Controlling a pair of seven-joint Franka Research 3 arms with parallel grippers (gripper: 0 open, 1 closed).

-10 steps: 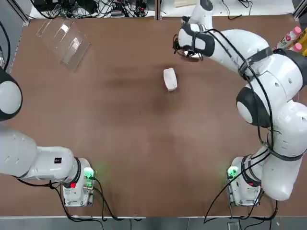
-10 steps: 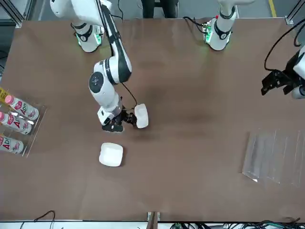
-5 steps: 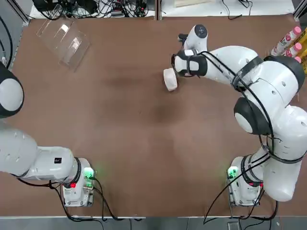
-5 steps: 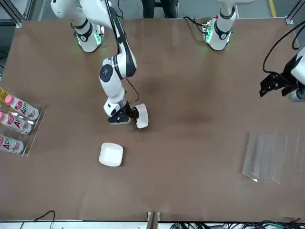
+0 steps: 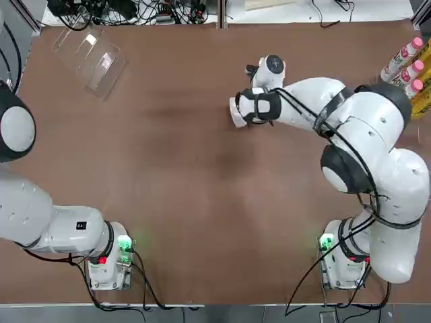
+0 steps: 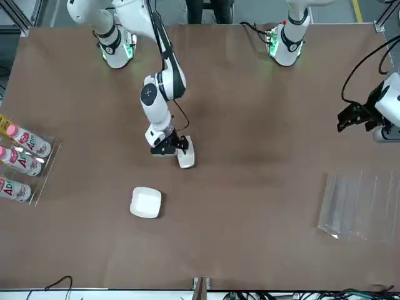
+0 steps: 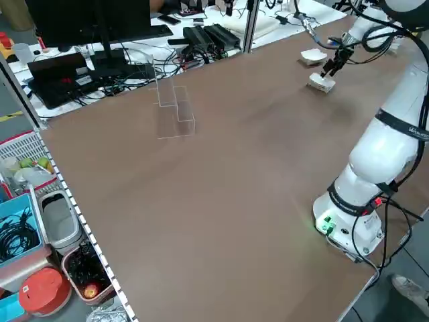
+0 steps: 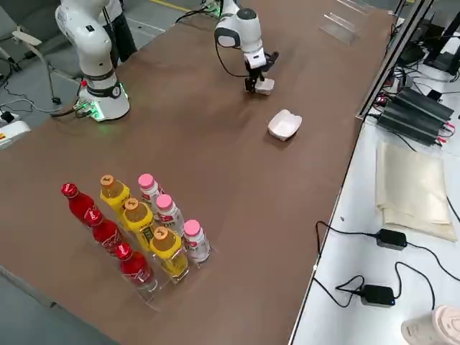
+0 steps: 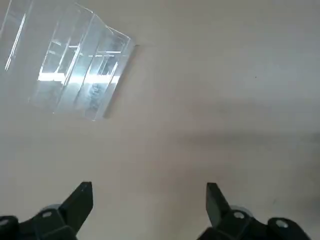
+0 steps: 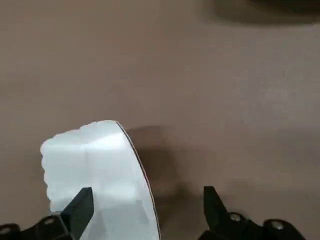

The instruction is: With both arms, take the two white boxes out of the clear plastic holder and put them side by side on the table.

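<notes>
Right arm (image 5: 357, 128): reaching across tabletop (image 6: 250, 187), fingers (image 10: 80, 212) spread, low over one white box (image 6: 186, 154); other box (image 6: 145, 202) nearby. Left arm (image 5: 54, 215): fingers (image 9: 77, 205) apart, above tabletop near clear holder (image 6: 359, 206).

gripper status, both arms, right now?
Left gripper: open, empty, off toward the clear plastic holder.
Right gripper: open, one finger over a white box, not gripping it.
</notes>
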